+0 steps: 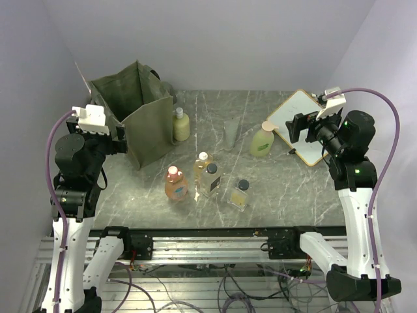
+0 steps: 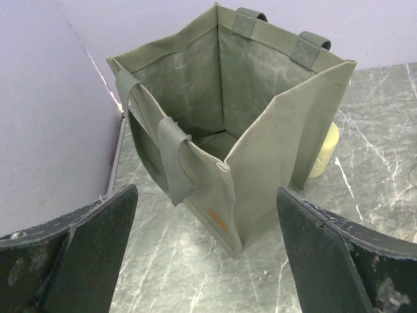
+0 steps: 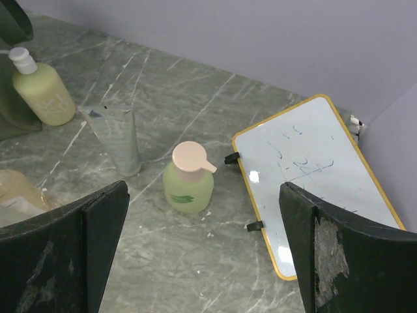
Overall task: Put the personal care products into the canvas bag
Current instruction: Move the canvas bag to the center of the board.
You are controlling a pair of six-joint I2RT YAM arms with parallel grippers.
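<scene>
A: Green canvas bag (image 1: 133,117), where's it at?
B: Upright, back-left of bench (image 1: 293,195), mouth open. Cream bottle (image 1: 181,125) just beside it.
A: Claws?
B: Left claw (image 2: 206,189) spread wide, empty, facing bag. Right claw (image 3: 203,189) spread wide too, nothing in it, pointed at yellow-green bottle (image 3: 187,182) & whiteboard (image 3: 313,176).
A: Rest?
B: Grey tube (image 1: 232,134) mid-bench. Orange bottle (image 1: 175,184) + two clear square bottles (image 1: 210,179) nr front. All outside bag.
</scene>
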